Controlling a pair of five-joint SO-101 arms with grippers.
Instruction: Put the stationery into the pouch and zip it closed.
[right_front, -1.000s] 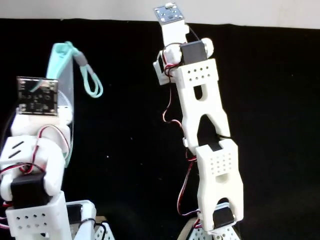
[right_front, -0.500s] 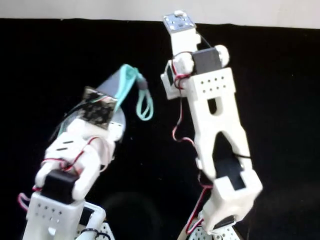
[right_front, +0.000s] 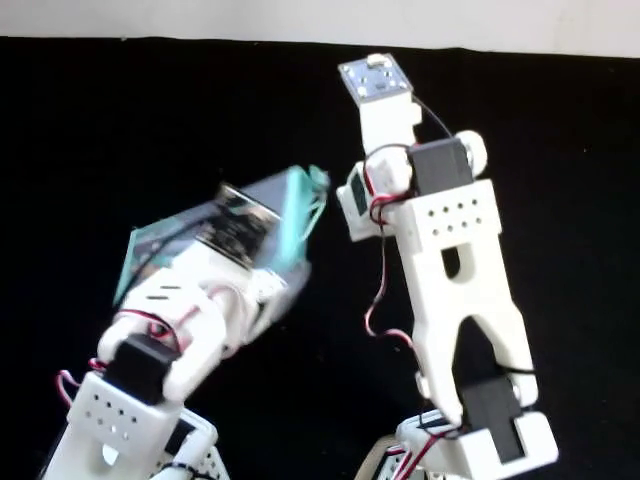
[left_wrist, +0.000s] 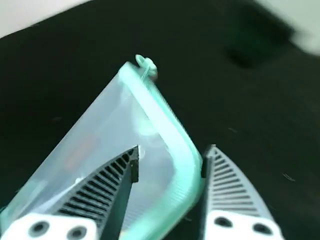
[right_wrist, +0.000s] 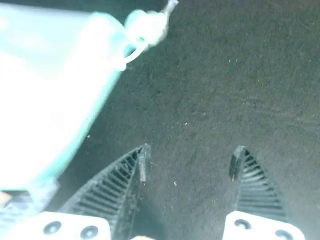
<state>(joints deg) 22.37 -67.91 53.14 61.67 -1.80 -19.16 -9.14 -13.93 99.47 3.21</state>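
The pouch is clear plastic with a teal zip edge and a teal pull at its far corner. My left gripper is shut on the pouch, one finger on each side of the teal edge. In the high view the pouch hangs tilted over the middle of the table, right beside the right arm. My right gripper is open over bare black cloth, and the pouch with its pull lies just off to one side of it. What the pouch holds is too blurred to tell.
A black cloth covers the table, and a white wall strip runs along the back. Both arm bases stand at the near edge, with red wires looping beside the right arm.
The left arm has swung the pouch from the far left toward the centre and tilted it over. The right arm has shifted to the right, and its wrist now sits lower in the high view.
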